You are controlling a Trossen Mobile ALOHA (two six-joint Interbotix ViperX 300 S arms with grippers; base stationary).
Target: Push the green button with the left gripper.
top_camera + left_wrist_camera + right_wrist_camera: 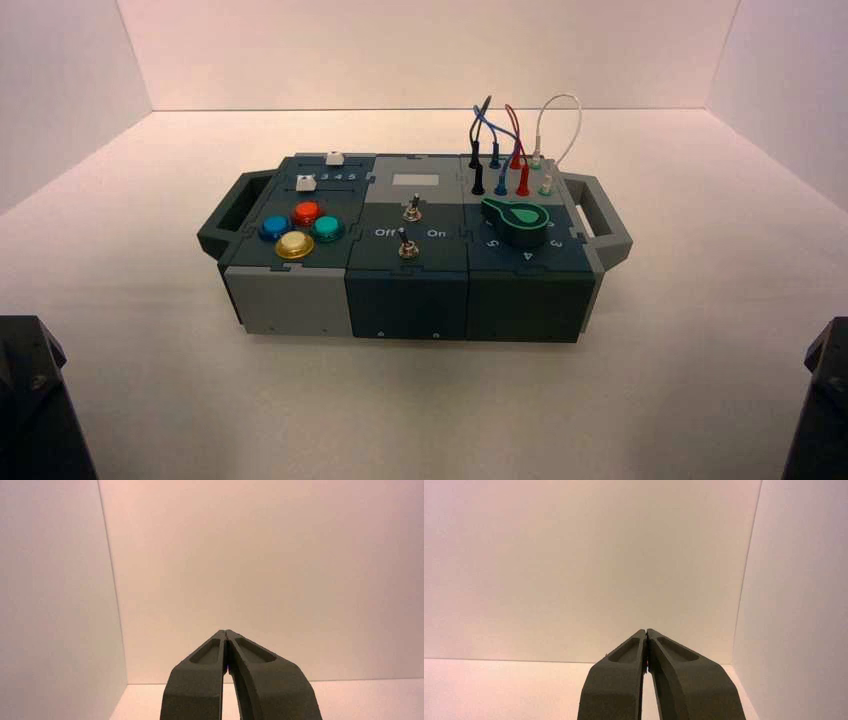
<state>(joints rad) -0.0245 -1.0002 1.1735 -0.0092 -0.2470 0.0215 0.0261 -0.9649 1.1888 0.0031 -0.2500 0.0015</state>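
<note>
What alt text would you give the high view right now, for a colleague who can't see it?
A dark control box sits mid-table, untouched, its green button in a four-button cluster on its left end, beside red, blue and yellow. Toggle switches stand mid-box; a dark-green knob and plugged wires are at right. Both arms wait at the near corners.

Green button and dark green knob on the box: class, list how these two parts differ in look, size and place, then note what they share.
Size: the green button is small; the knob is much larger.
Shape: the button is a round glossy dome; the knob is elongated, with a lighter pointer on top.
Place: the button sits in the left cluster beside red, blue and yellow buttons; the knob sits on the right, ringed by numbers.
Shared: both are green and sit on the box's top face.
</note>
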